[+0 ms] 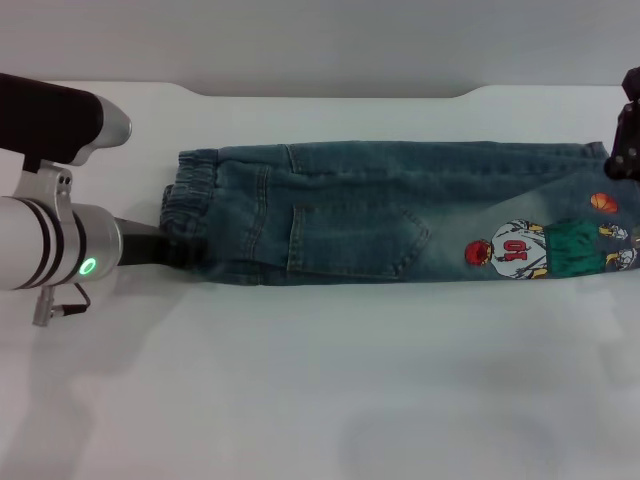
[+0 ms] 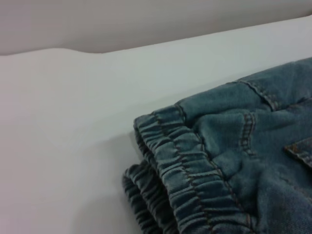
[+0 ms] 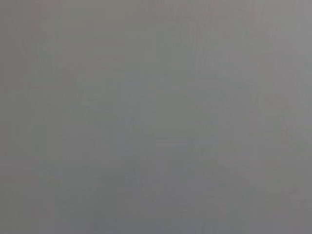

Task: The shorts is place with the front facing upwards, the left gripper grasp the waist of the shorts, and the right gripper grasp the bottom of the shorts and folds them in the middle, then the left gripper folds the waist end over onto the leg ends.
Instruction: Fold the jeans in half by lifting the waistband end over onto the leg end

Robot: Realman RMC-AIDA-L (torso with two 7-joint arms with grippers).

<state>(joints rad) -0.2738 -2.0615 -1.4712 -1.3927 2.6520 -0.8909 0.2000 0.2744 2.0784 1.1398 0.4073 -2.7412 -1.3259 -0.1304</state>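
The blue-green denim shorts (image 1: 380, 210) lie flat across the white table, folded lengthwise with one leg over the other. The ruffled waist (image 1: 190, 205) points to the left and the leg hems (image 1: 603, 190) to the right, where the cartoon patch (image 1: 545, 245) faces up. My left gripper (image 1: 190, 252) reaches in from the left and meets the near corner of the waist. The left wrist view shows the gathered waistband (image 2: 185, 170) close up. My right gripper (image 1: 628, 140) is held well above the table, mostly cut off by the picture edge. The right wrist view shows only plain grey.
The white table (image 1: 300, 380) extends in front of the shorts and behind them to its back edge (image 1: 330, 95). The left arm's silver body with the green light (image 1: 88, 266) hangs over the table's left side.
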